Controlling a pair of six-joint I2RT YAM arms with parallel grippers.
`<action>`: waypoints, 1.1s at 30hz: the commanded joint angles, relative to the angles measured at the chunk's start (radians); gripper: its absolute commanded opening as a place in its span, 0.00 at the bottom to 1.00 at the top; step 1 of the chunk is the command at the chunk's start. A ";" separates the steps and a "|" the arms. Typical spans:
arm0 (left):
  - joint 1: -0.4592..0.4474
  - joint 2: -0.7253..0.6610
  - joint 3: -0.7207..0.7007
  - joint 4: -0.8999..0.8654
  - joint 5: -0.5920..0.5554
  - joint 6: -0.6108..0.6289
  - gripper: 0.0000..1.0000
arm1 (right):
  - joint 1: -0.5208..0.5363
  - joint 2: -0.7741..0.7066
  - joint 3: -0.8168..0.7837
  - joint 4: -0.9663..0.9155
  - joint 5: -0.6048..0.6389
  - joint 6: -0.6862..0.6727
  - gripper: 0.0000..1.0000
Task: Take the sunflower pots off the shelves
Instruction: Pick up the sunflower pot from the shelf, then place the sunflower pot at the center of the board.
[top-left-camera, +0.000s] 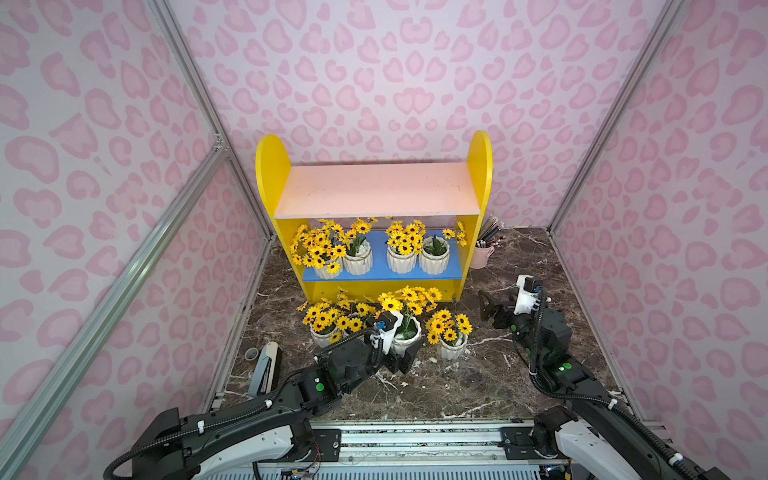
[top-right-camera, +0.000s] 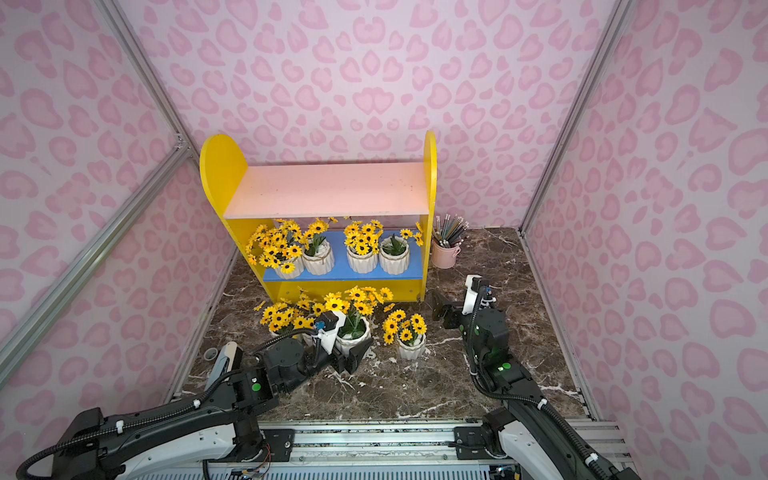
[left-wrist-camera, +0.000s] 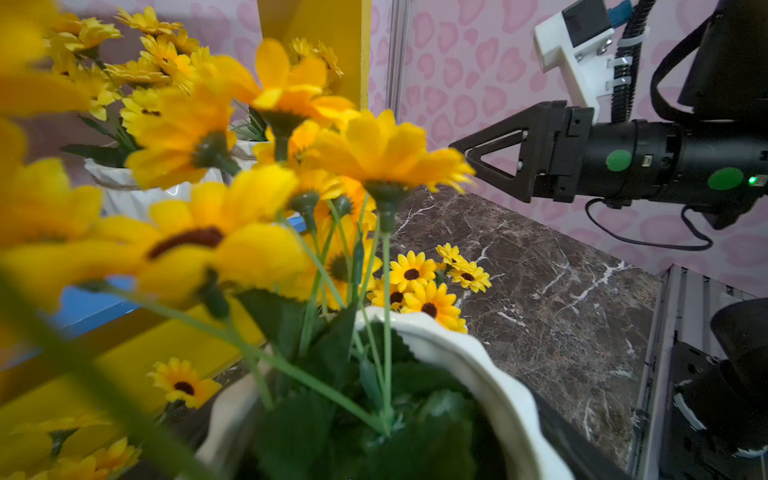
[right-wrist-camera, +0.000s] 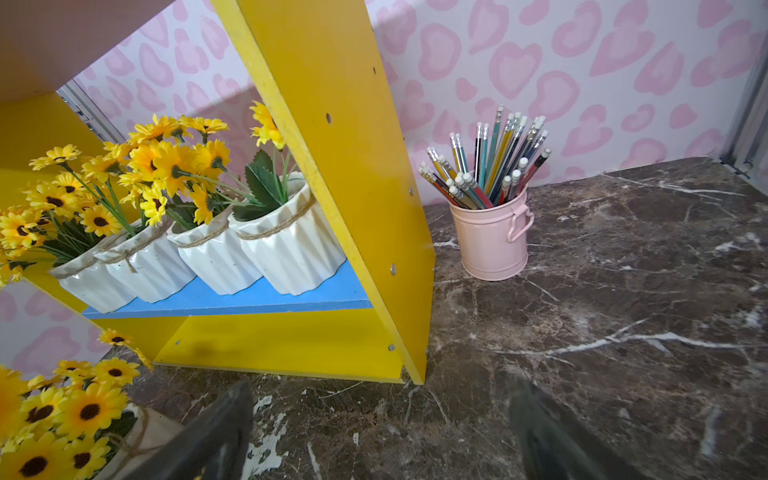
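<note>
Fingers first: found those of the left gripper (top-left-camera: 402, 360) spread wide on either side of a sunflower pot (top-left-camera: 407, 338) held in the air over the desk (top-left-camera: 478, 386) just in front of the shelves (top-left-camera: 272, 178), clamped on it. Counted at least two more sunflower pots (top-left-camera: 452, 349) on the desk around it, also in front of the shelves, blooms tangled together. Found the right gripper (top-left-camera: 487, 309) raised before the shelves' front corner, fingers released and holding nothing. Farther back, counted four pots (top-left-camera: 401, 259) in a row on the shelves' blue lower board (top-left-camera: 378, 275); saw the pink upper board (top-left-camera: 374, 191) bare. Noted a cup of pencils (top-left-camera: 483, 255) beside the shelves, no part of the job. Judged the step as setting a pot down, with the task about half done. Judged the next move to call for letting go, backing clear of the blooms, then a low reach under the upper board for an end pot, gripping the ribbed wall without nudging its neighbour.
</note>
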 joint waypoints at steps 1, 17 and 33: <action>-0.027 0.039 -0.030 0.239 -0.073 -0.024 0.03 | 0.001 0.008 0.007 0.046 -0.012 0.002 0.98; -0.127 0.260 -0.174 0.514 -0.232 -0.066 0.03 | 0.005 0.026 -0.009 0.057 -0.014 -0.003 0.97; -0.146 0.673 -0.193 0.941 -0.303 -0.075 0.04 | 0.010 0.059 -0.002 0.066 -0.027 -0.013 0.97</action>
